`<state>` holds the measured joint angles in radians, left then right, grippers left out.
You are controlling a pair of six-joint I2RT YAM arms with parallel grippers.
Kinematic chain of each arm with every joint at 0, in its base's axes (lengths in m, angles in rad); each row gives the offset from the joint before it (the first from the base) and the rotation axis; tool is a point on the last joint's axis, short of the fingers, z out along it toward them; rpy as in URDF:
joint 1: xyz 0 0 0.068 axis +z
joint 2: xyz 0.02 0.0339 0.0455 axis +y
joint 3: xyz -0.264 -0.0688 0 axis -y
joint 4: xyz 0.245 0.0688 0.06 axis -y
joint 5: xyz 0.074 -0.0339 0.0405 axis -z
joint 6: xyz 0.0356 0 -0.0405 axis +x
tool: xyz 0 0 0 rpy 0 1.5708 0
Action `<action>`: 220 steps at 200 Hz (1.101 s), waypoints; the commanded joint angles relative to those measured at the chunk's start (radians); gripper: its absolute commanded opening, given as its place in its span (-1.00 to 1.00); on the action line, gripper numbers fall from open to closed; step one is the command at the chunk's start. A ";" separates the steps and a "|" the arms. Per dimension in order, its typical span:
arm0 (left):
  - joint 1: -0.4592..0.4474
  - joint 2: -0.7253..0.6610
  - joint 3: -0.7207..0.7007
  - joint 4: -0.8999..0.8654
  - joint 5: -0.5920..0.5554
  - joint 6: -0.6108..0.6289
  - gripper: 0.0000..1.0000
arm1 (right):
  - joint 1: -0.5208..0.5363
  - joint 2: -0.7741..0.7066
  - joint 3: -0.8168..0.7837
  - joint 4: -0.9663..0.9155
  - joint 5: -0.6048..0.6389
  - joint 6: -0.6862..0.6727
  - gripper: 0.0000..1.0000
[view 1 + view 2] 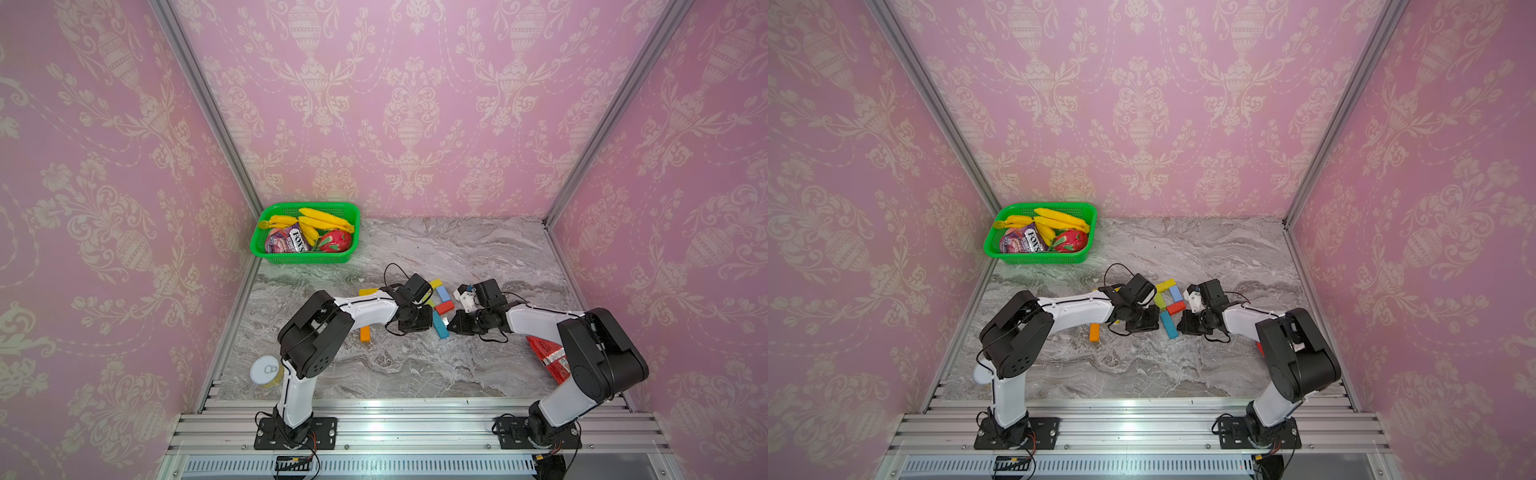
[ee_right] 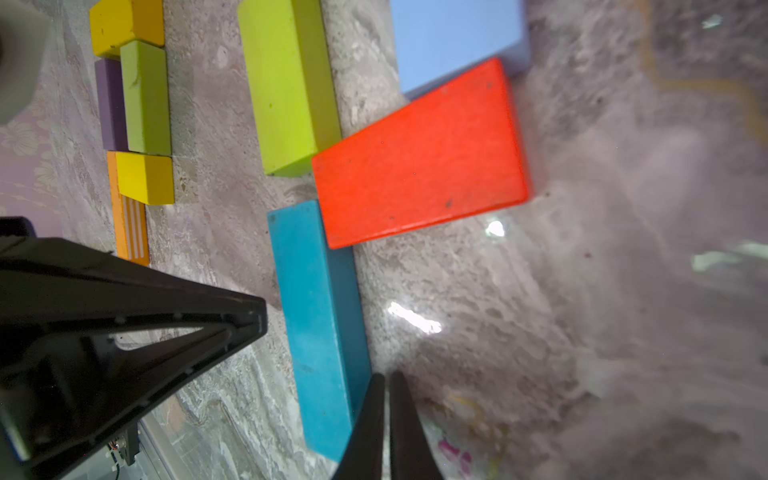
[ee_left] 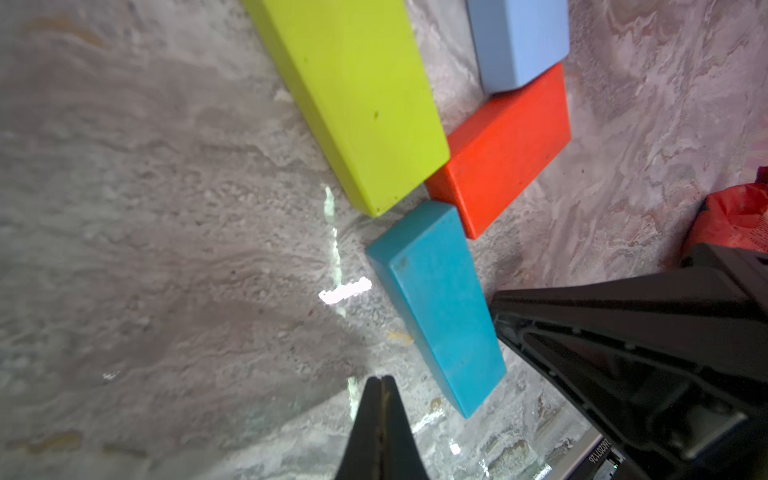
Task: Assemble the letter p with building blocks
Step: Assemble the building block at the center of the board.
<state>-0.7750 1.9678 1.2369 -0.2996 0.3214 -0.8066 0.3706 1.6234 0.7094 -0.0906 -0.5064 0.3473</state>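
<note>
Two arms, left arm (image 1: 365, 307) and right arm (image 1: 536, 320), fold inward over the desk (image 1: 374, 374), wrists tipped down. Between them the building blocks (image 1: 444, 307) form a near-finished p: lime green block (image 2: 286, 91) as stem, yellow block (image 1: 1165, 285), light blue block (image 2: 453, 37) and red block (image 2: 419, 153) closing the loop, teal block (image 2: 320, 316) as near tail, slightly askew. Left tool (image 3: 382, 379) and right tool (image 2: 386, 376), each pressed together and empty, flank the teal block's long sides, likely to nudge it straight
</note>
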 commanded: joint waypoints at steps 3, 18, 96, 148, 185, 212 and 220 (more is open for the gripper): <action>-0.007 0.038 0.031 -0.040 0.023 -0.019 -1.00 | -0.004 0.030 0.010 -0.011 -0.016 -0.019 -0.81; -0.007 0.049 0.040 -0.039 0.029 -0.019 -1.00 | -0.005 0.034 0.015 -0.018 -0.015 -0.022 -0.81; -0.006 0.068 0.061 -0.052 0.021 -0.010 -1.00 | -0.005 0.055 0.032 -0.023 -0.020 -0.017 -0.81; 0.003 0.075 0.068 -0.047 0.026 -0.010 -1.00 | -0.004 0.069 0.060 -0.043 -0.015 -0.024 -0.81; 0.006 0.086 0.077 -0.047 0.033 -0.006 -1.00 | -0.005 0.093 0.080 -0.047 -0.026 -0.027 -0.81; 0.009 0.095 0.094 -0.050 0.037 -0.002 -1.00 | -0.005 0.100 0.088 -0.051 -0.026 -0.028 -0.81; 0.011 0.095 0.097 -0.052 0.036 -0.002 -1.00 | -0.005 0.102 0.091 -0.054 -0.026 -0.028 -0.81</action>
<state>-0.7734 2.0281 1.3071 -0.3176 0.3470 -0.8101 0.3706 1.6997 0.7856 -0.0975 -0.5461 0.3435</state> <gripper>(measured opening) 0.047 0.095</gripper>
